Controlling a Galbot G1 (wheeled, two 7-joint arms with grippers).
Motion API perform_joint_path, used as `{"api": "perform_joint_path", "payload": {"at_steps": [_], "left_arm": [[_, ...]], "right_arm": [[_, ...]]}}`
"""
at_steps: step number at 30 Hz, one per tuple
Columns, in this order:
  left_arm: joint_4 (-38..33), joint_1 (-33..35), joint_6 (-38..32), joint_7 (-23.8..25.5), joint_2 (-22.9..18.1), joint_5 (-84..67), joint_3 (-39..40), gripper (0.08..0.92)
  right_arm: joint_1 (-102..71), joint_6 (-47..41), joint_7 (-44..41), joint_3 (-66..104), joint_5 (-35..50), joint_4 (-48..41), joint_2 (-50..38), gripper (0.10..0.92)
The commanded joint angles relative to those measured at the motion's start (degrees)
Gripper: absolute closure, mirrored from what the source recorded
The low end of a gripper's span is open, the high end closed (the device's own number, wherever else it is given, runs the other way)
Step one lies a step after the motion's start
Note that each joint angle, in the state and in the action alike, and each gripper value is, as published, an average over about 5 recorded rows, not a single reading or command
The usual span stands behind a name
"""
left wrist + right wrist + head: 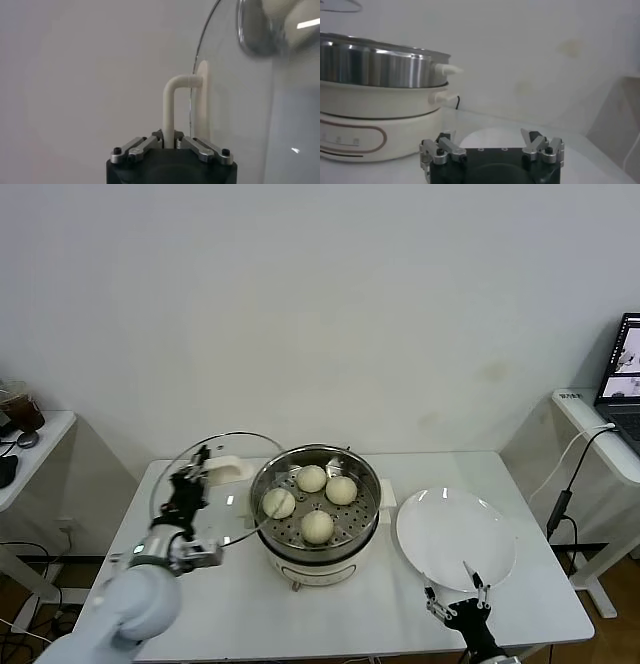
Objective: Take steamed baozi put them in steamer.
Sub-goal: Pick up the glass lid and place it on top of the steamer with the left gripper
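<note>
Your four steamed baozi (311,478) all sit inside the steamer (366,536), resting apart from one another on its perforated tray, and the steamer stands near the middle of the white desk (330,609). Your left end effector (194,471) is raised just to the left of the steamer, its fingers closed narrow on the white handle (171,102) of the glass lid (178,462), which it holds tilted on edge, with the lid's lower rim reaching toward the steamer's left wall. In the left wrist view you see the handle's post pinched between the two fingers. Your right end effector (455,601) hovers low at the near edge of the empty white plate (455,539), right of the steamer, fingers spread wide and holding nothing.
</note>
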Motion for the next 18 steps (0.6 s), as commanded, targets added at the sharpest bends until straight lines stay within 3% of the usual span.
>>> {"api": "perform_joint_path", "payload": {"at_steps": [1, 18], "left_arm": [[6.8, -20.5, 9.3, 11.7, -13.3, 18.1, 25.2, 0.825], [15.4, -20.8, 9.3, 11.7, -20.6, 24.9, 26.1, 0.825]], "right_arm": [[0.5, 0.7, 0.7, -0.4, -2.4, -1.2, 1.1, 0.203], [1.1, 1.2, 0.6, -0.6, -2.8, -2.7, 0.8, 0.203]]}}
